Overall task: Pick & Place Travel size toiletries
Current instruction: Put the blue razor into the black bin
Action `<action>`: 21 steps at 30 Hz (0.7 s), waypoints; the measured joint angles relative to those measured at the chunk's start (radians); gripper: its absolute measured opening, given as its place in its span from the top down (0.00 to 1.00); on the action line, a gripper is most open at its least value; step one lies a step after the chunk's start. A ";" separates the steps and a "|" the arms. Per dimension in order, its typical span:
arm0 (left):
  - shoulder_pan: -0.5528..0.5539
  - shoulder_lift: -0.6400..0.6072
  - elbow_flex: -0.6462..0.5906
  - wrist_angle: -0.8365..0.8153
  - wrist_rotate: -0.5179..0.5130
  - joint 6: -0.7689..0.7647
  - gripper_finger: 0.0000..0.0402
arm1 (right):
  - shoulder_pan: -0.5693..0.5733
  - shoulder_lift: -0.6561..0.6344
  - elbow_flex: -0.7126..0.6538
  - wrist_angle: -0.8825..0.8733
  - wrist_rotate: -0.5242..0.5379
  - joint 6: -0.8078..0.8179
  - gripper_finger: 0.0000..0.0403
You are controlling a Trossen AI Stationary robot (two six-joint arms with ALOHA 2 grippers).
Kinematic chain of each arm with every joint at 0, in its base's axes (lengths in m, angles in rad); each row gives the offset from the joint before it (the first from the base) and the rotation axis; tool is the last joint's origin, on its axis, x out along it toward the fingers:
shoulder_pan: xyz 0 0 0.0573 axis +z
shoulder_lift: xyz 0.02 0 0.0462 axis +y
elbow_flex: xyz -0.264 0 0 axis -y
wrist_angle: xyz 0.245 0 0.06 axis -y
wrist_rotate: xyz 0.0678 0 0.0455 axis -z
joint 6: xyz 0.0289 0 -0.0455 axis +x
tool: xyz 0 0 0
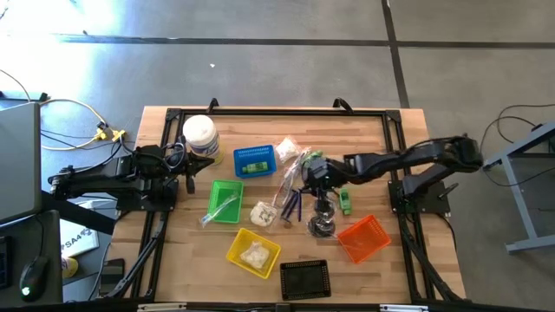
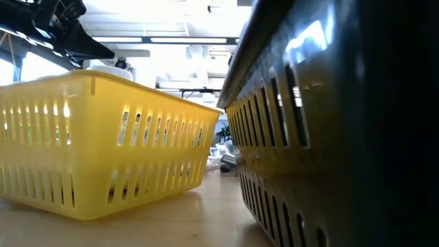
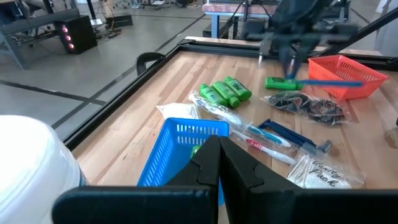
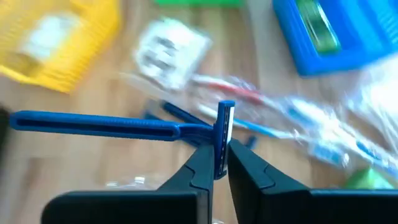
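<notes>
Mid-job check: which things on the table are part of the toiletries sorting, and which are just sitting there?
Job items:
blue razor, gripped by the right gripper
green bottles
toothbrush sachets
white packet
dark pieces in a bag

Just lying about:
white-lidded jar
cables off the table
left gripper, shut, waiting

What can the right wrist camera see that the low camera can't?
Only the right wrist view shows the right gripper shut on a blue razor, lifted over the wooden table, plus the blue basket and wrapped toothbrushes.

Only the low view shows the black basket up close, filling its right side, and the room's ceiling lights behind.

Both show the yellow basket; the low view sees its slotted wall, the wrist view looks down into it.
</notes>
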State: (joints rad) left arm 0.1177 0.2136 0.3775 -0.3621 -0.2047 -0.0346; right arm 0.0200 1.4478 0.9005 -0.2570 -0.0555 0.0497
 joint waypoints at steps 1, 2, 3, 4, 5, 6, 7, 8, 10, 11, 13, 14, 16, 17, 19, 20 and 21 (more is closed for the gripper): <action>0.000 0.000 0.000 0.001 0.000 0.000 1.00 | 0.017 -0.023 0.000 0.002 0.001 -0.003 0.93; 0.000 0.000 0.000 0.000 0.000 0.000 1.00 | 0.037 -0.044 0.000 0.005 0.009 -0.010 0.93; 0.000 0.000 0.000 0.000 0.000 0.000 1.00 | 0.059 -0.064 0.000 0.004 0.028 -0.025 0.93; 0.000 0.000 0.000 0.000 0.000 0.000 1.00 | 0.084 -0.081 0.000 -0.007 0.056 -0.044 0.93; 0.000 0.000 0.000 0.000 0.000 0.000 1.00 | 0.110 -0.092 0.000 -0.021 0.084 -0.070 0.93; 0.000 0.000 0.000 0.000 0.000 0.000 1.00 | 0.133 -0.095 0.000 -0.035 0.110 -0.098 0.94; 0.000 0.000 0.000 0.000 0.000 0.000 1.00 | 0.155 -0.096 0.000 -0.047 0.133 -0.122 0.95; 0.000 0.000 0.000 0.000 0.000 0.000 1.00 | 0.177 -0.095 0.000 -0.059 0.151 -0.142 0.95; 0.000 0.000 0.000 0.000 0.000 0.000 1.00 | 0.214 -0.093 0.000 -0.057 0.164 -0.160 0.95; 0.000 0.000 0.000 0.001 0.000 0.000 1.00 | 0.230 -0.094 0.000 -0.046 0.164 -0.163 0.94; 0.000 0.000 0.000 0.000 0.000 0.000 1.00 | 0.258 -0.094 0.000 -0.017 0.162 -0.162 0.94; 0.000 0.000 0.000 0.000 0.000 0.000 1.00 | 0.273 -0.090 0.000 -0.005 0.163 -0.162 0.94; 0.000 0.000 0.000 0.000 0.000 0.000 1.00 | 0.304 -0.085 0.000 0.021 0.163 -0.162 0.94; 0.000 0.000 0.000 0.000 0.000 0.000 1.00 | 0.322 -0.085 0.000 0.030 0.162 -0.162 0.94; 0.000 0.000 0.000 0.000 0.000 0.000 1.00 | 0.355 -0.076 0.000 0.051 0.162 -0.163 0.94; 0.000 0.000 0.000 0.000 0.000 0.000 1.00 | 0.370 -0.067 0.002 0.057 0.162 -0.166 0.94; 0.000 0.000 0.000 0.000 0.000 0.000 1.00 | 0.387 -0.057 0.002 0.057 0.168 -0.171 0.94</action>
State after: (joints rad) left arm 0.1181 0.2137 0.3775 -0.3626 -0.2043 -0.0345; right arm 0.4070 1.3912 0.9022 -0.1996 0.1127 -0.1215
